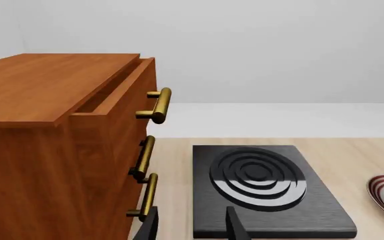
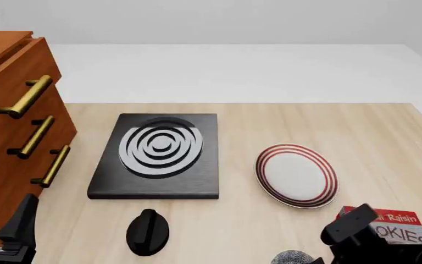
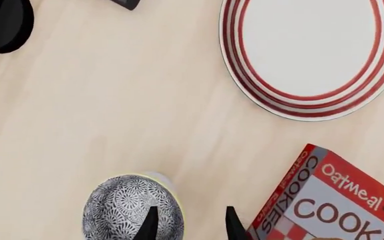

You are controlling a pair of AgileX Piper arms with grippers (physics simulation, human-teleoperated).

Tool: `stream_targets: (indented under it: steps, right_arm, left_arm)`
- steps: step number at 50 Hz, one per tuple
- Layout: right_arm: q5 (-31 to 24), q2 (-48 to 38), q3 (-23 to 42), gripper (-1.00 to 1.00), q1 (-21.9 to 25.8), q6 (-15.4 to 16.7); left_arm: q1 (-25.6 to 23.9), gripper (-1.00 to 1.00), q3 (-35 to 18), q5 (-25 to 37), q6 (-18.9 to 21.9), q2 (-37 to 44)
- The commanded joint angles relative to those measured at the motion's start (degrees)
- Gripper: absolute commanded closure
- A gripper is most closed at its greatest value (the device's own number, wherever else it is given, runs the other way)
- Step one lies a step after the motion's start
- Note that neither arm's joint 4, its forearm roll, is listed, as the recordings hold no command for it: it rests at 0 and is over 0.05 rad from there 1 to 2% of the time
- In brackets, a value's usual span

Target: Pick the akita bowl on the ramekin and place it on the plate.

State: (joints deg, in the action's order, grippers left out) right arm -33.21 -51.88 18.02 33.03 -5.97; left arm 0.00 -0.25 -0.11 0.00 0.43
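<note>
akita bowl [image 3: 133, 209] sits at the table's near edge, seen open side up in the right wrist view with a pale rim showing beneath it; whether a ramekin lies under it cannot be confirmed. in the front view only its speckled top [image 2: 293, 257] shows, at about 6 o'clock from the plate [image 2: 296, 175] and well apart from it. a cookie box [image 2: 390, 224] lies just beside the bowl at its 3 o'clock, and a black knob-shaped object [image 2: 147, 232] rests at its 9 o'clock, apart

right gripper [image 3: 187, 222] hovers over the bowl's cookie-box side, fingers apart, 1 fingertip [image 3: 149, 225] over the hollow and the other over bare table; nothing is clamped. left gripper [image 1: 190, 225] is parked beside the wooden drawer cabinet [image 1: 58, 145], facing the black slab [image 1: 265, 192], fingers apart and empty

judgement: bowl looks rigid, glazed, light and likely slippery; an open rim offers purchase. take hold across the rim or wall, with the fingers centred. risks: pinching off-centre and squirting it sideways, or nudging the cookie box
</note>
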Motion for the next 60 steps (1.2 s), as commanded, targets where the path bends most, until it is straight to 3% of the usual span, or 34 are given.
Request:
stream_targets:
  steps: [1,21,41,42,47,60]
  right_arm:
    - [2.1,-1.9,-0.9,-1.00,2.4,-2.8]
    - [4.9,-4.5,-2.3,-1.00,5.7,-7.5]
    - [4.0,-3.8,-2.1,-1.00,5.2,-7.0]
    - [3.8,-3.6,-2.0,1.00,4.9,-6.5]
    - [3.1,-2.8,-1.9,1.00,2.7,-4.4]
    - [2.7,-2.5,-1.4,1.00,3.2,-5.0]
  left_arm:
    - [0.0,-1.00,0.0,0.0,0.0,0.0]
    - [0.0,-1.00,0.0,0.0,0.0,0.0]
    - [0.0,-1.00,0.0,0.0,0.0,0.0]
    - [0.0,-1.00,0.0,0.0,0.0,0.0]
    - [0.0,-1.00,0.0,0.0,0.0,0.0]
    - [0.0,-1.00,0.0,0.0,0.0,0.0]
